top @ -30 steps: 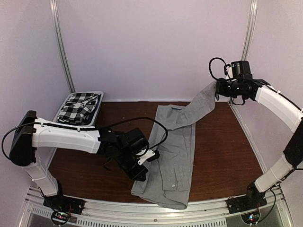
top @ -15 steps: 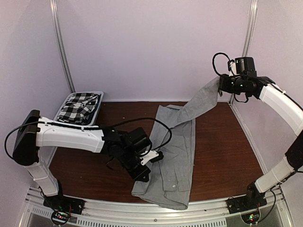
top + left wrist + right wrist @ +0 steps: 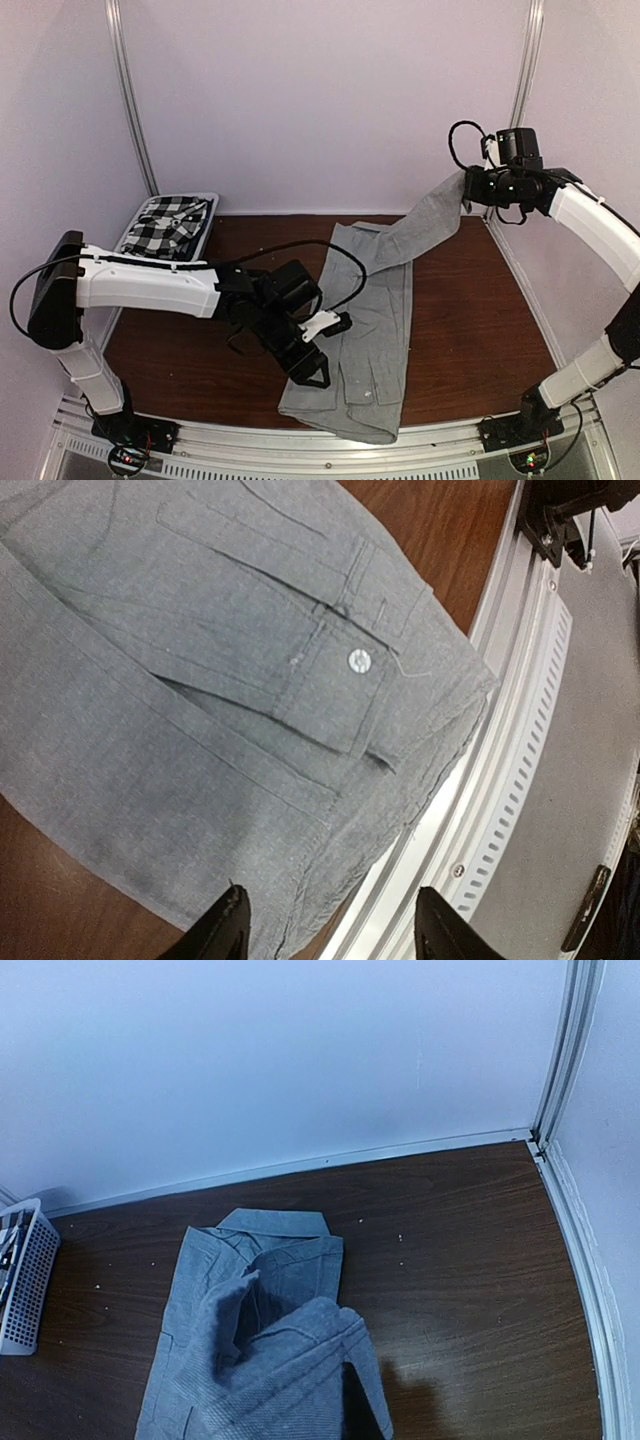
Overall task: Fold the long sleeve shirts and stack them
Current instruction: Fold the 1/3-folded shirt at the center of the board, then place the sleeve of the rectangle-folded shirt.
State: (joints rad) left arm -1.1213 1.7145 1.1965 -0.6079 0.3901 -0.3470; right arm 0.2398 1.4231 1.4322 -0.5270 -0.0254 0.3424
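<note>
My right gripper, clamping the grey shirt by its sleeve, stayed raised at upper right. My left gripper, jaws apart, moved rightward; fold pending.

Pale lilac walls with metal corner posts enclose a dark wooden table, seemingly evenly lit.
</note>
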